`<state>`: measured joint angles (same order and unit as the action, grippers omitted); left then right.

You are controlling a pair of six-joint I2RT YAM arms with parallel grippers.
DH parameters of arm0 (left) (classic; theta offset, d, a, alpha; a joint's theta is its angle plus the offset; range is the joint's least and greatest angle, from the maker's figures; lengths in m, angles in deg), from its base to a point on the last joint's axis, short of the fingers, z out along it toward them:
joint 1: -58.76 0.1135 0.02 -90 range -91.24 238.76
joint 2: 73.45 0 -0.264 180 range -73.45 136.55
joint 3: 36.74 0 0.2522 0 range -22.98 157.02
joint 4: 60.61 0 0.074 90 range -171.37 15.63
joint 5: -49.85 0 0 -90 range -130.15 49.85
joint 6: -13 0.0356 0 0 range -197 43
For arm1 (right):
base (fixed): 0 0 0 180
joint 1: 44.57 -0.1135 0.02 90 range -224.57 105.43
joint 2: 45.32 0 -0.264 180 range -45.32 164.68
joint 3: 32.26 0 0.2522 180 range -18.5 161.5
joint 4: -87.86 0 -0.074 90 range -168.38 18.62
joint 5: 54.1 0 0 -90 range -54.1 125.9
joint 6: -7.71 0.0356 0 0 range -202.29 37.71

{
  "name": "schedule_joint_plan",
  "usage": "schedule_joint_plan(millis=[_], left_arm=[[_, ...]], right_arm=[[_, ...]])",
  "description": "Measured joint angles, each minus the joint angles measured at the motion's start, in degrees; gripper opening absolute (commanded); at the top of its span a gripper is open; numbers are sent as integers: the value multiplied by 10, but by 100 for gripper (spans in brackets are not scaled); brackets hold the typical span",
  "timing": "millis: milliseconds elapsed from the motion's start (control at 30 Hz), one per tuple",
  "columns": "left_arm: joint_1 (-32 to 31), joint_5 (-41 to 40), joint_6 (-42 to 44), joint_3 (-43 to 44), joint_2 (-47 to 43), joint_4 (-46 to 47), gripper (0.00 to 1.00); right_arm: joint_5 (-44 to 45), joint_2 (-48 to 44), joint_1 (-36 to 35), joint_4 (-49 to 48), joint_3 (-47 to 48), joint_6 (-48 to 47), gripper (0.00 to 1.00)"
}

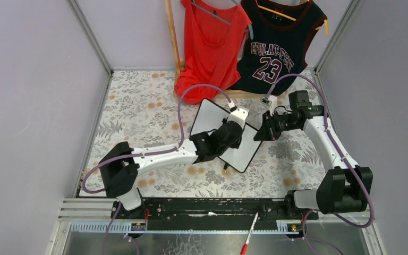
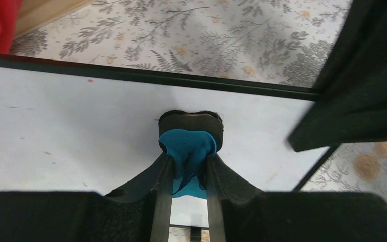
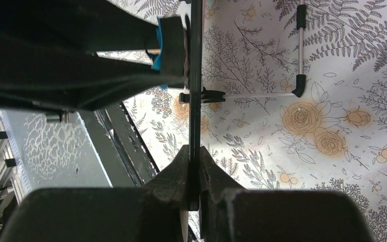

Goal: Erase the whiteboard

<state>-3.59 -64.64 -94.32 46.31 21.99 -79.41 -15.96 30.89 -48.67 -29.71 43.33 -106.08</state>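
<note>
The whiteboard (image 1: 211, 113) is held tilted above the floral table, its white face toward my left arm. My left gripper (image 1: 227, 134) is shut on a black eraser with a blue grip (image 2: 188, 146) and presses it flat on the board's face (image 2: 70, 126). The face looks clean apart from a tiny red speck (image 2: 89, 80) near the frame. My right gripper (image 1: 263, 130) is shut on the board's right edge. In the right wrist view the board (image 3: 196, 75) is edge-on between the fingers of that gripper (image 3: 195, 156), with the eraser (image 3: 171, 35) on its left side.
A red tank top (image 1: 212, 42) and a dark jersey (image 1: 276, 48) hang on a wooden rack (image 1: 172, 37) at the back. A red marker (image 1: 248, 239) lies on the front rail. A wire stand with black feet (image 3: 282, 93) sticks out under the board. Side walls are close.
</note>
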Motion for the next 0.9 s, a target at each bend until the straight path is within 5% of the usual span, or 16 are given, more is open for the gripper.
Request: schedule_joint_plan(millis=[367,633,900], left_arm=[[-5,5,-9,-6,-10,-1,0],[42,-26,-29,-100,-129,-1,0],[73,-68,-46,-146,-210,-3,0]], right_arm=[[-14,0,-1,2,0,-2,0],[-23,3,-10,8,0,-8,1],[-35,10,-12,17,0,-11,45]])
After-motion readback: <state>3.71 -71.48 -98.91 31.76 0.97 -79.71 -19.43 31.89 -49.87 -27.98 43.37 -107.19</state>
